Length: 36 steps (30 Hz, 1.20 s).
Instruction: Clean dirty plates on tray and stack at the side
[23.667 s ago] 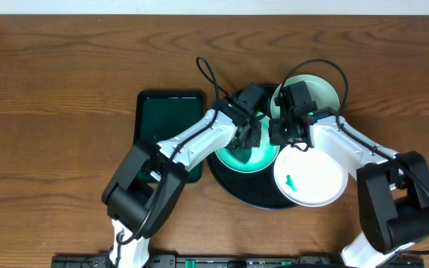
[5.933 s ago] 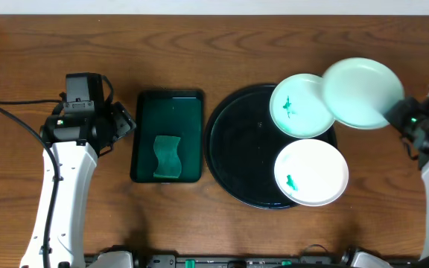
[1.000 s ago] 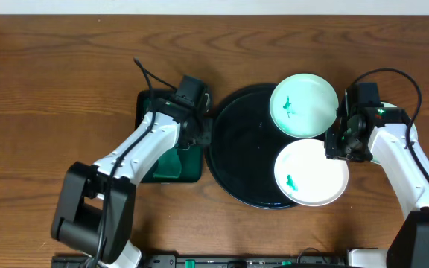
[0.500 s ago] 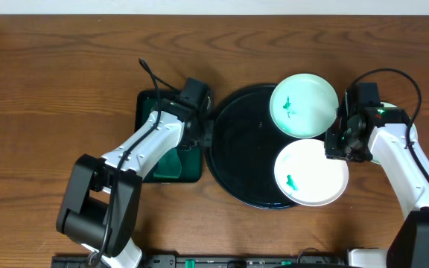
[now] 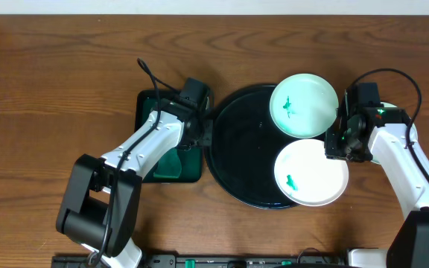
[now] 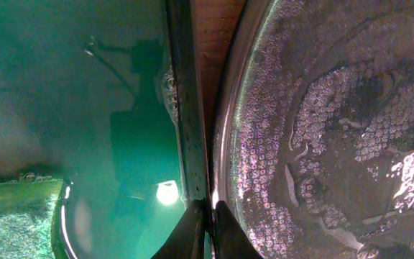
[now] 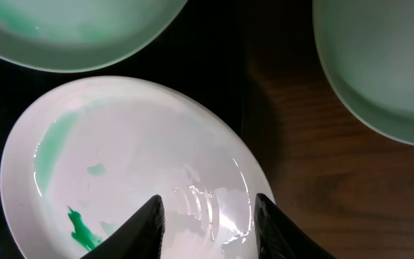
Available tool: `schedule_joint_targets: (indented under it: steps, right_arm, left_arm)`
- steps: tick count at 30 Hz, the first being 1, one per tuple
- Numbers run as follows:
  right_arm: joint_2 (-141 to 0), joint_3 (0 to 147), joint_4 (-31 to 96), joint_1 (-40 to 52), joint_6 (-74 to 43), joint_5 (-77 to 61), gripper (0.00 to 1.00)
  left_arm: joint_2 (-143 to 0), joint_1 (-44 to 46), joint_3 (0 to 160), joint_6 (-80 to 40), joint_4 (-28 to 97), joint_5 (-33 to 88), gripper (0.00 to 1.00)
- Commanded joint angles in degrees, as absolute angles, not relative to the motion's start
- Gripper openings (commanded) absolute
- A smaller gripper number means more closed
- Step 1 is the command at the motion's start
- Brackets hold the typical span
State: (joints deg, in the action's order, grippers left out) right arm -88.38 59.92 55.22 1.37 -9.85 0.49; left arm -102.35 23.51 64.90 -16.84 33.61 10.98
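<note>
The black tray (image 5: 237, 160) holds two plates. The upper plate (image 5: 304, 104) and the lower plate (image 5: 311, 171) each carry a green smear. A third plate (image 7: 379, 65) lies on the wood to the right of the tray, mostly hidden under the right arm in the overhead view. My right gripper (image 7: 208, 223) is open, low over the lower plate's (image 7: 121, 165) right edge, its fingers straddling that edge. My left gripper (image 6: 208, 230) is shut, its tips together where the tray's rim (image 6: 225, 144) meets the green tray's rim. I cannot tell whether a rim is pinched.
A rectangular dark green tray (image 5: 155, 112) sits left of the black tray, almost touching it, with a green sponge (image 5: 167, 165) in its near end. The left arm lies across this tray. Bare wooden table surrounds both trays.
The left gripper's fingers have closed together at the seam between the two trays, and its arm shifted slightly. The right arm and the plates have not moved.
</note>
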Motion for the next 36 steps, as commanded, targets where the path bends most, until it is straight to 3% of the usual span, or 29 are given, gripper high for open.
schedule_joint_targets:
  steps: [1, 36]
  right_arm:
    - [-88.1, 59.8, 55.1, 2.0, -9.8, 1.0, 0.38]
    - [-88.1, 59.8, 55.1, 2.0, -9.8, 1.1, 0.38]
  left_arm:
    - [-102.8, 23.6, 64.0, -18.3, 33.5, 11.0, 0.07]
    - [-102.8, 25.5, 64.0, -21.8, 32.8, 13.1, 0.07]
